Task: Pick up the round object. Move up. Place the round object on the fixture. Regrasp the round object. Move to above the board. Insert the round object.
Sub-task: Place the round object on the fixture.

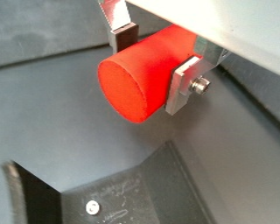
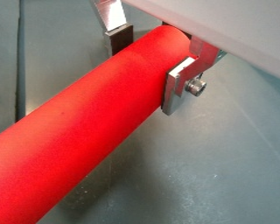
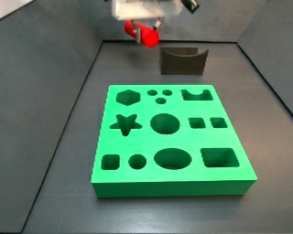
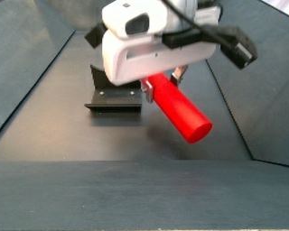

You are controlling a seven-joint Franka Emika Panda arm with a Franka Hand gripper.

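Note:
My gripper [image 1: 154, 63] is shut on the round object [image 1: 136, 83], a bright red cylinder peg. It grips the peg near one end, and the long free part sticks out sideways [image 2: 84, 131]. The fingers [image 2: 182, 83] press on opposite sides of the peg. In both side views the gripper [image 3: 142, 23] holds the peg [image 4: 181, 108] in the air, above the floor. The fixture [image 3: 182, 60], a dark grey block with a U-shaped notch, stands close beside and below the peg; it also shows in a wrist view [image 1: 130, 197]. The green board [image 3: 171, 137] lies nearer the front.
Sloping dark grey walls [image 3: 63, 101] enclose the floor on both sides. The board has many shaped holes, among them a round one [image 3: 167, 122] at its middle. Bare floor [image 4: 123, 189] lies in front of the fixture [image 4: 115, 95].

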